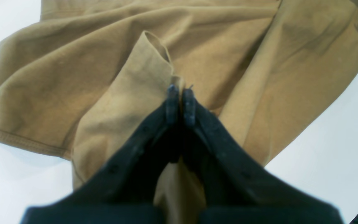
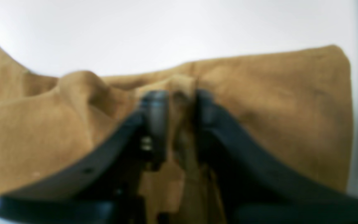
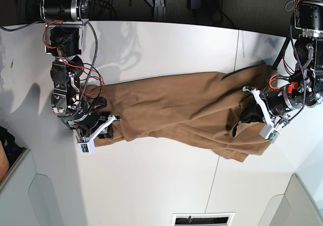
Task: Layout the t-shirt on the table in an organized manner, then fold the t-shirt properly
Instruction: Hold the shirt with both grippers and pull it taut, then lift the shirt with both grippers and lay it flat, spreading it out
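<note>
The tan-brown t-shirt point(image 3: 186, 105) lies stretched across the white table point(image 3: 151, 175), wrinkled and partly folded over itself. My left gripper point(image 1: 180, 90) is shut on a pinched fold of the t-shirt point(image 1: 135, 93); in the base view it point(image 3: 249, 116) holds the shirt's right end. My right gripper point(image 2: 179, 96) is closing on a bunched edge of the t-shirt point(image 2: 275, 102); in the base view it point(image 3: 105, 121) is at the shirt's left end. The neck tag is hidden.
A thin dark seam point(image 3: 227, 115) runs across the table under the shirt's right part. The table's far edge point(image 3: 166, 23) meets dark equipment and cables. A vent grille point(image 3: 202, 219) sits at the near edge.
</note>
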